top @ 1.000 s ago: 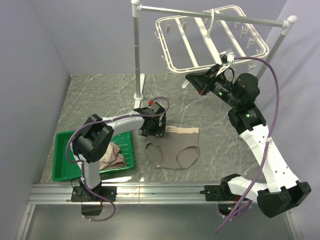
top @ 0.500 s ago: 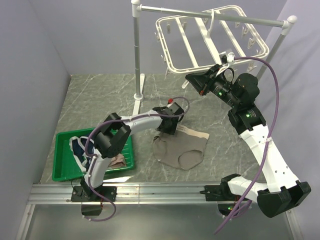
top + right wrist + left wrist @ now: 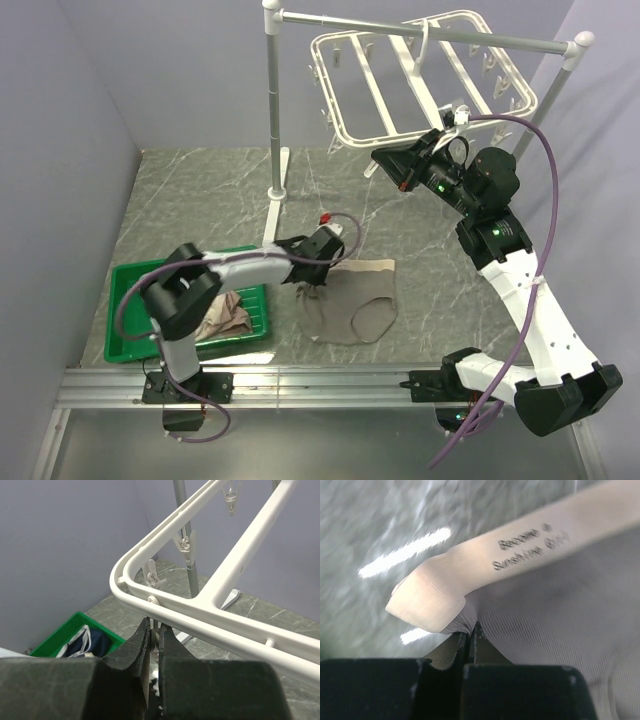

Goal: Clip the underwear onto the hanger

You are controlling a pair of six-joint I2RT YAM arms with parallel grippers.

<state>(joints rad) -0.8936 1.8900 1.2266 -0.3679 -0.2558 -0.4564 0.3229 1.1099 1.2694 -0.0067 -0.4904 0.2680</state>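
Look, the left gripper [image 3: 470, 636] is low over the table [image 3: 200, 195], jaws pressed together and pinching the taupe underwear [image 3: 352, 300] at its left edge, just under the beige waistband [image 3: 520, 545]. The underwear lies mid-table, just right of the green tray [image 3: 125, 325]. Far right, the right gripper [image 3: 154, 626] is up high, jaws pressed together, right beneath the corner rail of the white hanger [image 3: 230, 625].

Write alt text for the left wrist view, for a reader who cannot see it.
The left gripper is shut on the taupe underwear, pinching the fabric just below the corner of its beige waistband. The waistband runs up to the right with dark printed lettering; blurred grey marbled table fills the upper left.
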